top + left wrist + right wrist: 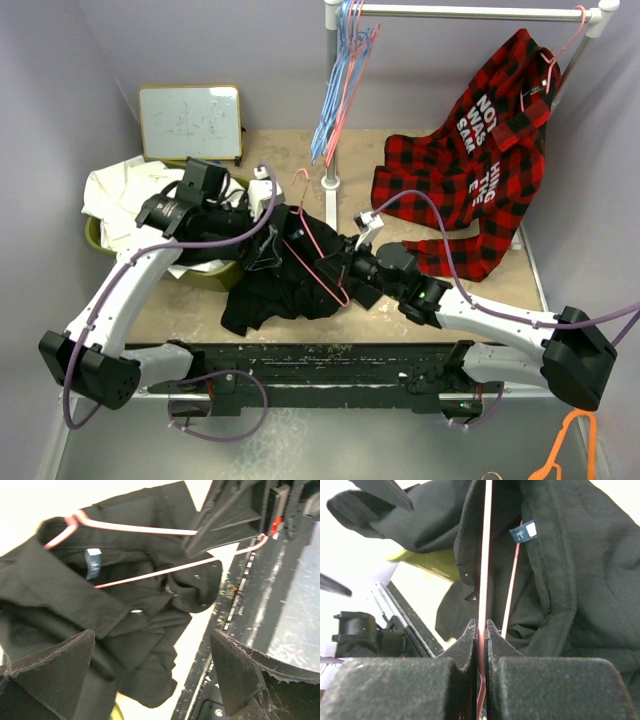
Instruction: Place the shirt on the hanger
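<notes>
The black shirt [268,290] lies crumpled on the table between the two arms. The pink hanger [318,245] stands tilted over it, hook up, with one shoulder end pushed under the collar. My right gripper [352,272] is shut on the hanger's lower corner. The right wrist view shows the pads [470,635] pinching the pink wire [485,555], with the shirt [580,580] draped behind. My left gripper [265,228] hangs open and empty just above the shirt [140,625], its fingers [50,670] wide apart. The hanger [150,528] runs into the collar.
An olive basket [225,272] with a white garment [115,195] sits under my left arm. A whiteboard [190,122] leans at the back. The rack rail [470,12] carries light-blue hangers [335,90] and a red plaid shirt [470,180]. An orange hanger [570,445] lies front right.
</notes>
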Available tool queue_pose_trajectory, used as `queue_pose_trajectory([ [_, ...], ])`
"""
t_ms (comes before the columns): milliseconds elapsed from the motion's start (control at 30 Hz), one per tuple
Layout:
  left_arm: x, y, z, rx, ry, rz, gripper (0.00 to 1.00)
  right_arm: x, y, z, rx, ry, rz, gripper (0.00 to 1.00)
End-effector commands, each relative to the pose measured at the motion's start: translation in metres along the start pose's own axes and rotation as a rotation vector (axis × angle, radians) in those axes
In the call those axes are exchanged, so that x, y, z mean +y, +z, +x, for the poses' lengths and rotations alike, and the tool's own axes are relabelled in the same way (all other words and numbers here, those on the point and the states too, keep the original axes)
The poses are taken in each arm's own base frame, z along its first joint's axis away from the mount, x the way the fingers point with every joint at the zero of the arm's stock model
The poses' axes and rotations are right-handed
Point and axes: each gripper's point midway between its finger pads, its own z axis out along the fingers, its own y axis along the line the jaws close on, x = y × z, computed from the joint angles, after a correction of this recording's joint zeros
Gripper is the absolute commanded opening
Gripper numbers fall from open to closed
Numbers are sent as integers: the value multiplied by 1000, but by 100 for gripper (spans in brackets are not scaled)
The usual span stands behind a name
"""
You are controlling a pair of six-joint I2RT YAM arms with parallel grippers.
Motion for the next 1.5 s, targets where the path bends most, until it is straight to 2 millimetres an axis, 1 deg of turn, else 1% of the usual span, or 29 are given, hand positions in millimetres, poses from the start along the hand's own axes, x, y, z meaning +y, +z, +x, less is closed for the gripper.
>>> queue_pose_trajectory([
  [0,46,-26,-21,-149,189,-215,99,8,-4,-23,-140,-14,-58,0],
  [33,60,-32,-29,-181,221,-264,99,7,-4,-19,-135,-15,-58,0],
  [100,79,-36,-33,-195,289,-284,99,4,-5,-16,-136,-13,-62,0],
  [167,90,-36,-35,-207,361,-239,100,3,-6,-12,-136,-13,-72,0],
  [267,89,-27,-39,-256,506,-113,97,0,-4,-5,-119,-15,-67,0],
  [367,93,-11,-29,-234,623,-4,93,-4,-3,0,-110,-10,-59,0],
  [533,118,8,-18,-129,636,136,85,-8,-2,4,-110,11,-49,0],
  [600,127,12,-17,-106,635,163,84,-7,-1,6,-104,12,-53,0],
  [733,140,19,-20,-111,688,151,84,-7,2,9,-82,7,-50,0],
  [800,139,22,-17,-117,703,172,83,-6,4,10,-71,3,-56,0],
  [867,137,29,-10,-107,729,222,79,-3,3,9,-73,1,-70,0],
  [900,133,30,-5,-96,713,251,77,-2,3,9,-76,0,-76,0],
  [1033,128,38,4,-66,703,355,61,0,3,7,-78,-9,-87,0],
  [1067,128,43,7,-49,690,370,59,1,4,7,-75,-12,-88,0],
  [1167,125,54,16,-9,705,394,58,2,4,6,-78,-13,-90,0],
  [1267,129,68,14,6,713,356,59,3,4,5,-80,-15,-94,0],
  [1333,133,74,8,0,721,328,60,3,4,6,-78,-18,-96,0],
  [1400,132,78,8,6,726,332,60,3,3,6,-79,-17,-97,0],
  [1467,128,83,11,29,724,357,60,3,2,5,-85,-17,-96,0],
])
